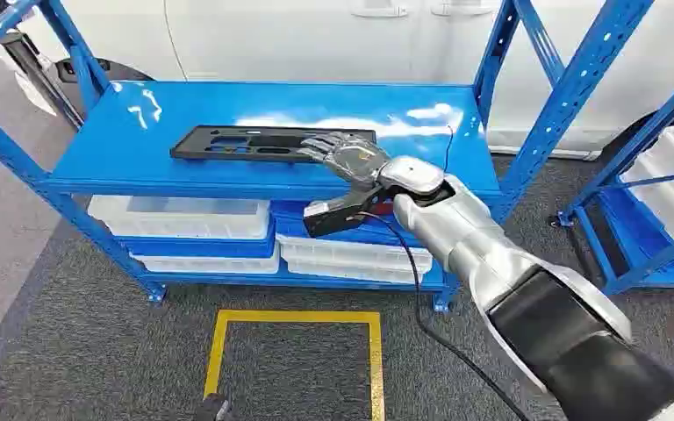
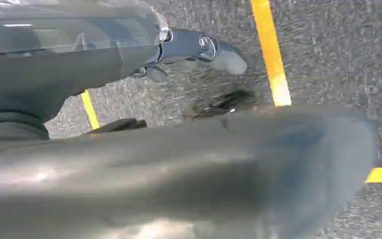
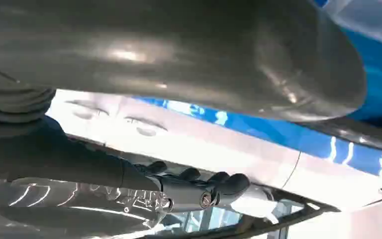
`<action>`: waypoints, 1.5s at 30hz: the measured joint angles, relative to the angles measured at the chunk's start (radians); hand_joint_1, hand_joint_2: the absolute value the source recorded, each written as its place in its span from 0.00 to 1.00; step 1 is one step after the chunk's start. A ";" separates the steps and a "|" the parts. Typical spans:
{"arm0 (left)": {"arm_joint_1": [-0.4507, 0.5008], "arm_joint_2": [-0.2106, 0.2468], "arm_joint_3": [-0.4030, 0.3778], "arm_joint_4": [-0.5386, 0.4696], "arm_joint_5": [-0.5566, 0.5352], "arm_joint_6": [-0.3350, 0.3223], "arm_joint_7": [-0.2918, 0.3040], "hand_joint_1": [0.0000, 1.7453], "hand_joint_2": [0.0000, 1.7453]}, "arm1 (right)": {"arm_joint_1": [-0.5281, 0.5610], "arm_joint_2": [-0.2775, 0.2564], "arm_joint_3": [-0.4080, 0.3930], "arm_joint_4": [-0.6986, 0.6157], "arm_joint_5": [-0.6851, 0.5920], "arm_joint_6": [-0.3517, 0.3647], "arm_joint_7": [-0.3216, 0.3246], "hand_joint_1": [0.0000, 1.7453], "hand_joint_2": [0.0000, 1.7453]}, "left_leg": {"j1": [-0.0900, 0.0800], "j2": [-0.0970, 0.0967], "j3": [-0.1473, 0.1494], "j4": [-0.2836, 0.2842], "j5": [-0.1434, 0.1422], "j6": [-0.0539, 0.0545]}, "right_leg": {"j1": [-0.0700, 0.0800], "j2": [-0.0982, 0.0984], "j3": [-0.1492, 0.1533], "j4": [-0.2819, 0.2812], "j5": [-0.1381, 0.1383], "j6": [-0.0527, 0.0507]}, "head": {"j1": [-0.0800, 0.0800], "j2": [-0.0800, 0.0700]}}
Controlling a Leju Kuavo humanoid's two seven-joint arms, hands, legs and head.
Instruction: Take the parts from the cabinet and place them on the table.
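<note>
- Over the top shelf (image 1: pixel 140 132) of the blue rack, you see the right hand (image 1: pixel 347 156) reaching forward, its silver arm (image 1: pixel 483 246) coming in from the lower right of the head view with the wrist roughly level.
- Your right hand's fingers (image 1: pixel 320 145) lie stretched out and slightly spread, in the air above the right end of the black part (image 1: pixel 246 143); they do not touch it, so there is no grasp.
- From the right wrist view you see dark fingers (image 3: pixel 214 186) held side by side and extended, with the thick grey thumb (image 3: pixel 179 55) looming blurred above them.
- That black part is a long, flat, matte panel with several slots cut through it, lying flat on the glossy shelf, slightly nearer its front edge than its back.
- You can see the shelf's painted metal shining with white reflections; the uprights are perforated blue steel.
- Below it, translucent white plastic bins (image 1: pixel 184 219) sit stacked on the lower level.
- Your left hand (image 2: pixel 199 50) hangs over speckled grey carpet (image 2: pixel 328 59) crossed by yellow tape (image 2: pixel 271 59); its fingers look loosely extended with nothing in them.
- A black cable (image 1: pixel 417 281) trails down from the right wrist.
</note>
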 joint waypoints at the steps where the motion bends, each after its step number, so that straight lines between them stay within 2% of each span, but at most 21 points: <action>1: 0.001 0.000 0.000 0.000 0.001 0.000 -0.001 0.00 0.00 | -0.001 0.002 0.000 0.000 -0.001 0.000 0.000 0.00 0.00 | 0.001 0.000 0.028 -0.089 0.068 0.002 | 0.000 0.000 0.015 0.000 -0.011 0.003 | 0.000 0.000; 2: 0.002 0.000 0.000 0.000 0.002 0.000 -0.001 0.00 0.00 | 0.000 0.004 0.000 0.001 -0.001 0.000 0.000 0.00 0.00 | 0.000 0.000 0.049 -0.184 0.153 0.009 | -0.001 0.001 0.023 0.000 -0.022 0.007 | 0.000 0.000; 6: 0.001 0.003 0.001 0.000 0.006 -0.002 -0.008 0.00 0.00 | -0.001 0.006 0.002 0.002 -0.005 -0.002 0.000 0.00 0.00 | -0.015 -0.001 0.049 -0.202 0.135 0.037 | -0.005 0.002 0.019 0.004 -0.035 0.030 | 0.000 0.000; 8: -0.001 0.003 0.001 0.000 0.009 -0.006 -0.018 0.00 0.00 | -0.002 0.006 0.002 0.001 -0.006 -0.002 0.000 0.00 0.00 | -0.007 0.000 0.063 -0.214 0.133 0.047 | -0.005 0.001 0.020 0.020 -0.054 0.042 | 0.000 0.000; 9: -0.003 0.003 0.001 0.000 0.010 -0.008 -0.023 0.00 0.00 | -0.005 0.005 0.002 0.001 -0.006 -0.002 0.000 0.00 0.00 | -0.007 0.001 0.067 -0.215 0.128 0.055 | -0.003 0.000 -0.007 0.071 -0.075 0.045 | 0.000 0.000; 11: -0.005 0.003 0.002 0.000 0.011 -0.010 -0.031 0.00 0.00 | 0.001 0.004 0.003 0.002 -0.006 -0.002 0.000 0.00 0.00 | -0.008 0.001 0.075 -0.214 0.118 0.061 | -0.005 0.000 -0.110 0.243 -0.137 0.052 | 0.000 0.000; 13: -0.002 0.003 0.002 0.000 0.011 -0.012 -0.032 0.00 0.00 | 0.012 0.003 0.004 0.005 -0.007 -0.003 -0.003 0.00 0.00 | -0.009 0.000 0.083 -0.211 0.108 0.062 | -0.005 0.000 -0.187 0.340 -0.139 0.054 | 0.000 0.000; 15: -0.002 0.003 0.002 0.000 0.011 -0.012 -0.032 0.00 0.00 | 0.014 0.002 0.006 0.006 -0.007 -0.003 -0.003 0.00 0.00 | -0.010 -0.002 0.096 -0.206 0.096 0.061 | -0.004 0.000 -0.165 0.243 -0.048 0.048 | 0.000 0.000; 17: -0.002 0.003 0.002 0.000 0.011 -0.013 -0.033 0.00 0.00 | 0.008 0.002 0.006 0.006 -0.008 -0.003 -0.003 0.00 0.00 | -0.011 -0.004 0.108 -0.201 0.083 0.056 | 0.001 -0.001 -0.091 0.056 0.058 0.034 | 0.000 0.000; 21: -0.003 0.001 0.002 0.001 0.011 -0.015 -0.034 0.00 0.00 | 0.005 0.003 0.008 0.006 -0.011 -0.005 -0.003 0.00 0.00 | -0.014 -0.002 0.108 -0.200 0.074 0.039 | 0.012 0.001 -0.074 0.014 0.047 0.018 | 0.000 0.000; 23: -0.004 0.002 0.002 0.001 0.010 -0.015 -0.033 0.00 0.00 | 0.003 0.003 0.008 0.007 -0.013 -0.006 -0.003 0.00 0.00 | -0.014 -0.001 0.105 -0.190 0.062 0.027 | -0.001 0.001 -0.060 -0.008 0.043 0.006 | 0.000 0.000; 24: -0.004 0.002 0.002 0.001 0.009 -0.015 -0.034 0.00 0.00 | 0.002 0.004 0.008 0.007 -0.015 -0.006 -0.005 0.00 0.00 | -0.014 -0.001 0.089 -0.152 0.045 0.023 | -0.001 0.004 -0.054 -0.012 0.034 -0.006 | 0.000 0.000; 27: 0.000 0.002 0.002 0.001 0.008 -0.012 -0.033 0.00 0.00 | 0.005 0.006 0.008 0.008 -0.015 -0.006 -0.006 0.00 0.00 | -0.004 -0.001 -0.032 0.081 -0.037 0.013 | 0.002 0.002 -0.034 -0.011 0.018 -0.011 | 0.000 0.000; 29: 0.006 0.002 0.002 0.001 0.008 -0.012 -0.033 0.00 0.00 | 0.011 0.006 0.008 0.008 -0.015 -0.006 -0.006 0.00 0.00 | 0.004 -0.001 -0.071 0.118 -0.012 0.003 | 0.001 0.002 -0.013 -0.010 0.002 -0.006 | 0.000 0.000; 32: 0.007 0.002 0.002 0.001 0.008 -0.010 -0.032 0.00 0.00 | 0.011 0.007 0.008 0.008 -0.016 -0.006 -0.006 0.00 0.00 | 0.017 0.001 0.034 -0.140 0.151 -0.004 | -0.003 0.002 0.032 -0.008 -0.029 0.011 | 0.000 0.000; 34: 0.006 0.001 0.002 0.001 0.008 -0.010 -0.032 0.00 0.00 | 0.008 0.008 0.008 0.009 -0.017 -0.006 -0.006 0.00 0.00 | 0.007 0.001 0.082 -0.209 0.106 0.006 | -0.001 0.006 0.042 -0.007 -0.047 0.026 | 0.000 0.000; 39: -0.001 0.002 0.002 0.001 0.008 -0.010 -0.042 0.00 0.00 | 0.005 0.008 0.009 0.005 -0.019 -0.009 -0.006 0.00 0.00 | 0.003 0.000 0.112 -0.209 0.087 0.044 | -0.012 0.002 0.043 0.029 -0.070 0.053 | 0.001 0.000; 41: -0.005 0.003 0.002 0.001 0.010 -0.009 -0.043 0.00 0.00 | 0.001 0.007 0.009 0.005 -0.019 -0.009 -0.006 0.00 0.00 | 0.002 0.001 0.125 -0.210 0.071 0.054 | -0.011 0.001 -0.062 0.196 -0.115 0.056 | 0.001 0.000; 42: -0.004 0.003 0.002 0.001 0.010 -0.009 -0.043 0.00 0.00 | 0.007 0.007 0.010 0.005 -0.019 -0.009 -0.006 0.00 1.00 | 0.001 0.001 0.133 -0.210 0.063 0.055 | -0.011 0.001 -0.124 0.283 -0.135 0.057 | 0.001 0.000; 43: -0.002 0.003 0.002 0.001 0.011 -0.009 -0.043 0.00 0.00 | 0.013 0.006 0.010 0.006 -0.018 -0.009 -0.006 0.00 1.00 | 0.000 0.000 0.143 -0.210 0.054 0.057 | -0.011 0.001 -0.179 0.347 -0.137 0.057 | 0.001 0.000; 45: 0.001 0.003 0.003 0.001 0.011 -0.009 -0.043 0.00 0.00 | 0.020 0.006 0.011 0.010 -0.019 -0.009 -0.006 0.00 1.00 | -0.001 -0.004 0.168 -0.210 0.035 0.058 | -0.009 0.001 -0.214 0.322 -0.057 0.050 | 0.001 0.000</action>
